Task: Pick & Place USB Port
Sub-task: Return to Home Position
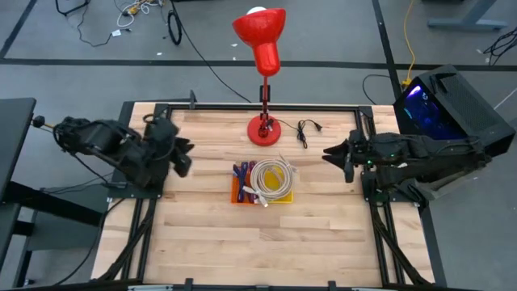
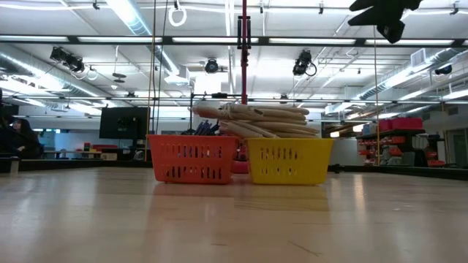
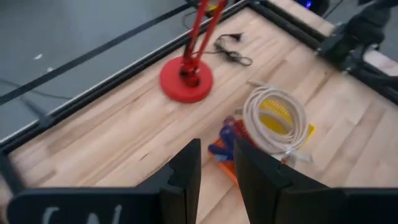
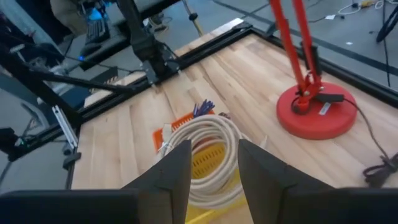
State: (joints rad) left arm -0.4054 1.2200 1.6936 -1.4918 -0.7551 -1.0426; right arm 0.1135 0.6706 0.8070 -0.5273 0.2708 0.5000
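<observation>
Homing step, sorting looks finished: coiled cable (image 1: 258,178) lies on the yellow bin (image 1: 285,197), blue-black cable (image 1: 241,171) in the orange bin (image 1: 235,195). Left gripper (image 1: 182,158) and right gripper (image 1: 331,153) parted, empty, at opposite sides of the table (image 1: 210,242); next just park both arms

The left arm (image 1: 113,145) and the right arm (image 1: 420,153) are both black, built from chunky jointed segments. Each ends in two flat, dark, wedge-shaped fingers (image 3: 186,174). The left wrist block carries pale lettering (image 3: 81,218), too blurred to read.
</observation>
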